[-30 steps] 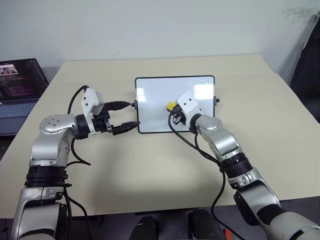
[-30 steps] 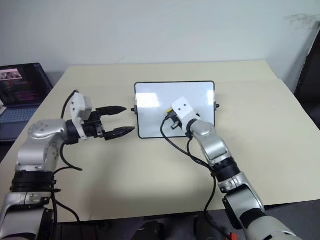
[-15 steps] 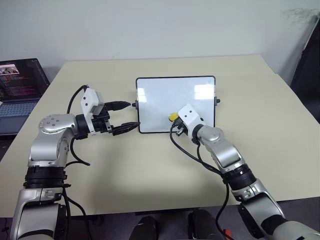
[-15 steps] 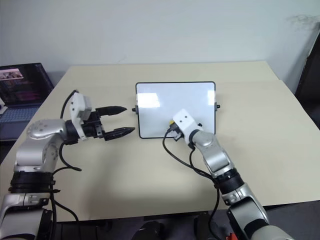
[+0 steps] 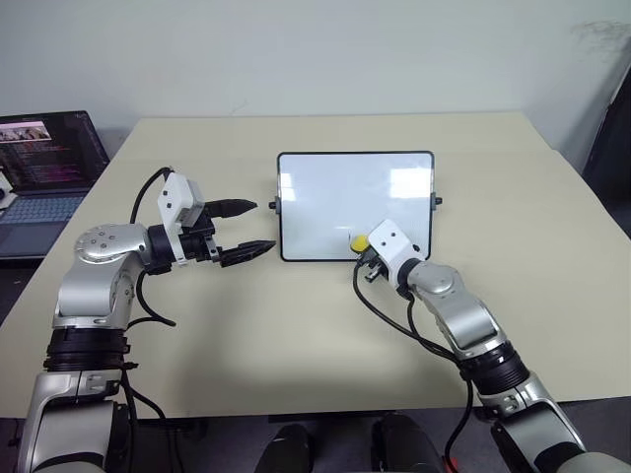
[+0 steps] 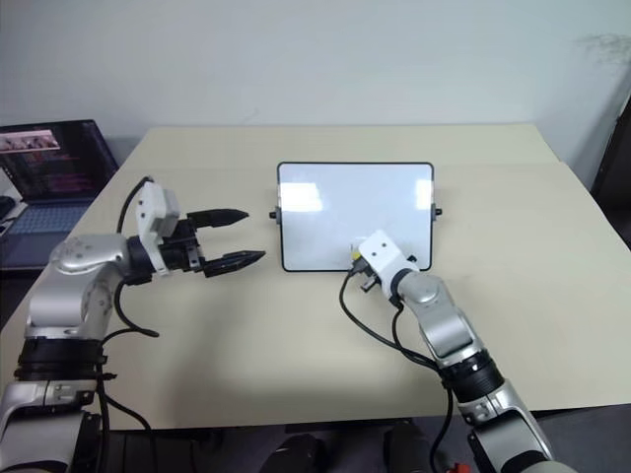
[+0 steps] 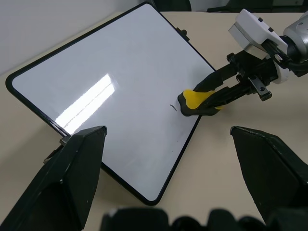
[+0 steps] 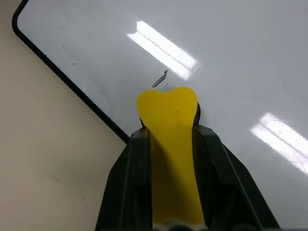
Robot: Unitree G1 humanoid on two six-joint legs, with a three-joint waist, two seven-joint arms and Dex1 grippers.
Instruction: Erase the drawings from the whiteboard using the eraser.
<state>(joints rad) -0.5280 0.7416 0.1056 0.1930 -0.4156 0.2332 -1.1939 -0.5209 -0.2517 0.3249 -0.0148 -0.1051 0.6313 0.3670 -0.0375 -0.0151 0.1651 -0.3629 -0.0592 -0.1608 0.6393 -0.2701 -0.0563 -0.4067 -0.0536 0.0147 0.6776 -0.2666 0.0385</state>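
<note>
Your right pincer (image 5: 367, 258) is clamped on the yellow eraser (image 7: 196, 101), pressing it onto the whiteboard (image 5: 335, 197) right at the board's near edge. The eraser bulges out past the fingertips, and there's one tiny dark stroke of the drawings (image 8: 160, 78) on the glossy surface just beside it. The rest of the board looks clean apart from light glare. Your left pincer (image 5: 242, 230) hangs over the desk (image 5: 246, 325) just off the board's left side, fingers spread apart with nothing between them, tips pointing toward the frame. A laptop (image 5: 44, 172) with a lit screen sits at the desk's far left.
</note>
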